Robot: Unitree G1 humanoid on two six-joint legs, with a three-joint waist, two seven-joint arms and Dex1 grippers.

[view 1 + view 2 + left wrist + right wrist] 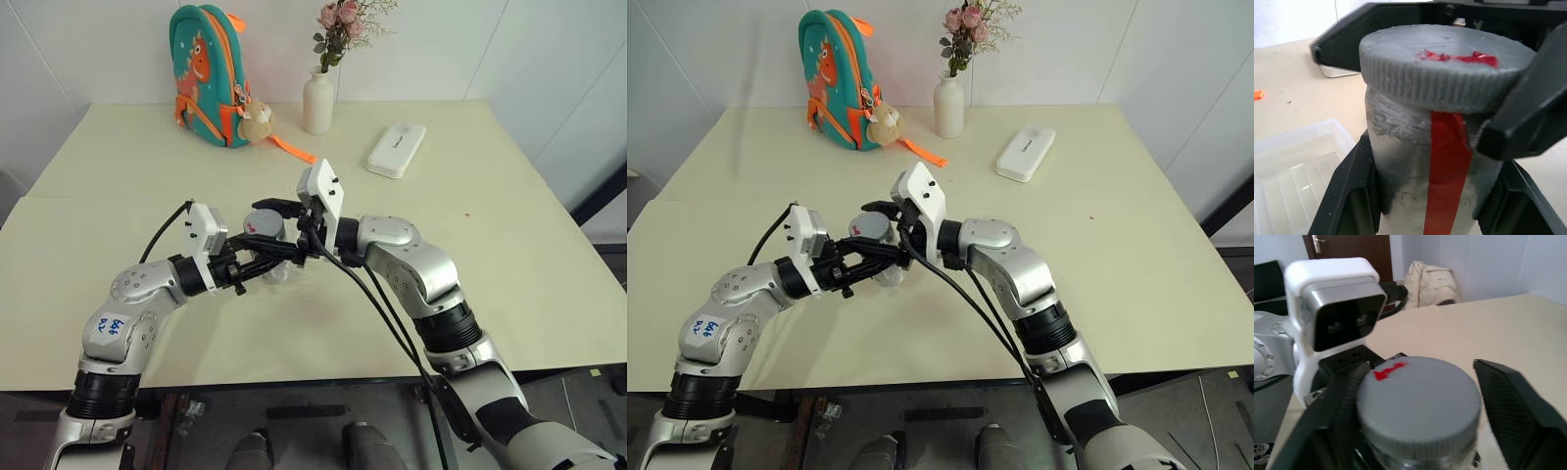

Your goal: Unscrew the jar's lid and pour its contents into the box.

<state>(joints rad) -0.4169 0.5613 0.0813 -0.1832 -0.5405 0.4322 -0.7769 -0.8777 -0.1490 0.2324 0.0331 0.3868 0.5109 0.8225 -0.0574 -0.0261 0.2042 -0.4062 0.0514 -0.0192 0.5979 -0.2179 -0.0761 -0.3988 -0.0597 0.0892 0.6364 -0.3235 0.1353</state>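
Unscrewing step in hand — left gripper (263, 262) fingers pinch the jar (1425, 171), right gripper (1415, 406) fingers straddle the lid (1444, 68), grip unclear — next, twist it loose.

The pale yellow bench (509, 274) carries a teal backpack (208, 73) and a white flower vase (318, 101) along its far edge, a white oblong case (397, 150) nearby, and a clear plastic box (1298, 171) nearer the middle.

Silver arms, black cables, white wrist cameras, black claws
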